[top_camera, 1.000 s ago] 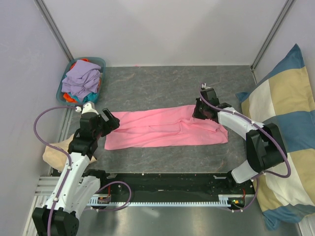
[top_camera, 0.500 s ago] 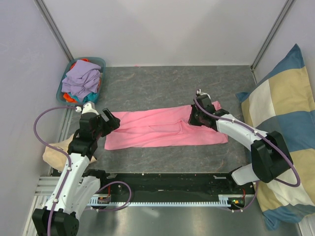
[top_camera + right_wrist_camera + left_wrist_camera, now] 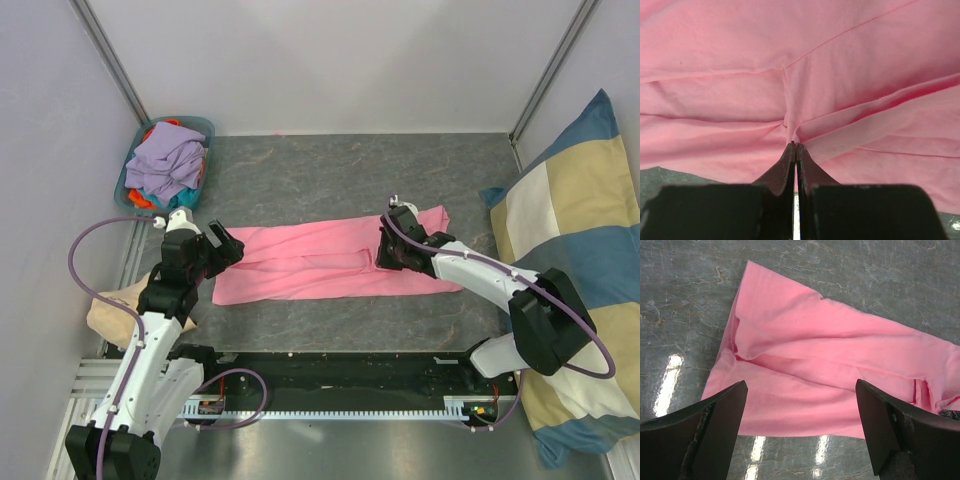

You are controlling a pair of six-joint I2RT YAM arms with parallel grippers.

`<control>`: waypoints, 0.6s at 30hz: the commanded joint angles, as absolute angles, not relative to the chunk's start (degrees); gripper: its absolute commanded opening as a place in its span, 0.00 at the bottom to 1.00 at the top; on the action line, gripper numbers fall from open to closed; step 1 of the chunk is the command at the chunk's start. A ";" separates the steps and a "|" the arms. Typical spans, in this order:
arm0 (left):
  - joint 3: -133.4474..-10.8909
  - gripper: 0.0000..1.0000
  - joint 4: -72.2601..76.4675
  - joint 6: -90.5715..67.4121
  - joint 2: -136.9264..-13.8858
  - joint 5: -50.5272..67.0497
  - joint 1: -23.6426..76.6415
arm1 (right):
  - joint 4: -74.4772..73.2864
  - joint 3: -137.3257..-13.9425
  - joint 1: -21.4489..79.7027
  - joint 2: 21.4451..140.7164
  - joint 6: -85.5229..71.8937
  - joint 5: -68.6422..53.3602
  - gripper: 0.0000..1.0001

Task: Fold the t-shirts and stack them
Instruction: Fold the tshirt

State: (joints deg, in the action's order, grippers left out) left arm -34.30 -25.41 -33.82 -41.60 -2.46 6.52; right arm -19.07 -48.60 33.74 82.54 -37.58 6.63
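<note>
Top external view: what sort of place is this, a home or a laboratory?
Most likely a robot test cell in a laboratory: plain white panel walls on metal posts enclose the grey table, and a basket of t-shirts stands in the corner.

Bright, even light, sharp throughout (glare streaks on the table [image 3: 670, 375]).

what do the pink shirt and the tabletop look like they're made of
The pink t-shirt: soft matte knit cloth, likely cotton; it lies limp in creases and folds, with a stitched hem in the right wrist view. The tabletop: grey veined stone look, glossy with bright reflections; real stone or laminate cannot be told.
</note>
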 commanded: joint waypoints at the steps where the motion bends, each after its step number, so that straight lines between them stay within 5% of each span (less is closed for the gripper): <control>1: -34.28 0.97 -25.40 -34.98 -40.96 -1.58 6.68 | -19.34 -47.73 36.12 80.95 -40.16 8.35 0.08; 7: -34.19 0.97 -25.40 -35.07 -41.13 -1.41 6.68 | -19.77 -47.55 38.49 80.95 -42.27 8.79 0.25; 11: -33.93 0.97 -25.31 -35.24 -40.87 -1.32 6.68 | -20.91 -48.07 39.29 80.51 -42.54 9.66 0.52; 18: -34.10 0.97 -25.31 -35.16 -40.87 -1.06 6.68 | -23.73 -53.16 39.29 78.83 -38.50 23.43 0.64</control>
State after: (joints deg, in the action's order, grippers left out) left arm -34.30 -25.67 -33.87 -41.56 -2.37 6.52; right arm -22.41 -48.25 39.16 80.62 -41.01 13.06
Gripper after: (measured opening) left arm 0.969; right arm 0.629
